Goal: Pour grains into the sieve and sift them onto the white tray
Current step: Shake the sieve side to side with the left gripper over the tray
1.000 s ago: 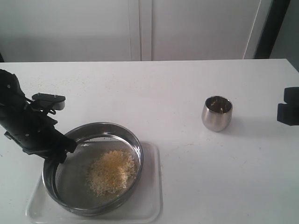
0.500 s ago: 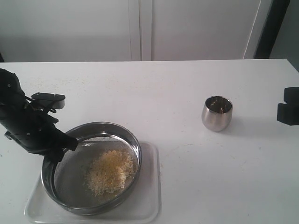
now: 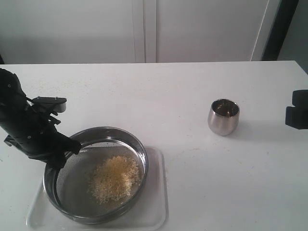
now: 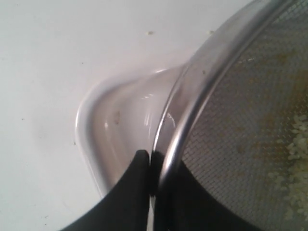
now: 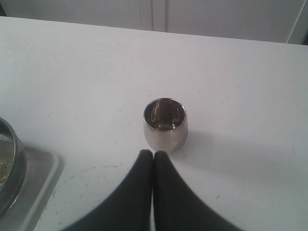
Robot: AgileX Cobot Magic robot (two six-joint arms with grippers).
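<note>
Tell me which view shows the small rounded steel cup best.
The right wrist view: the small rounded steel cup stands whole and large, just beyond the shut right gripper, its inside visible. The exterior view shows the cup whole but small. The left wrist view misses it.

Bright diffuse light, white tabletop (image 3: 159,91) washed out, soft shadow right of the steel cup (image 3: 224,117), glints on the rim of the sieve (image 4: 202,82), exterior view soft, left wrist close-up blurred.
</note>
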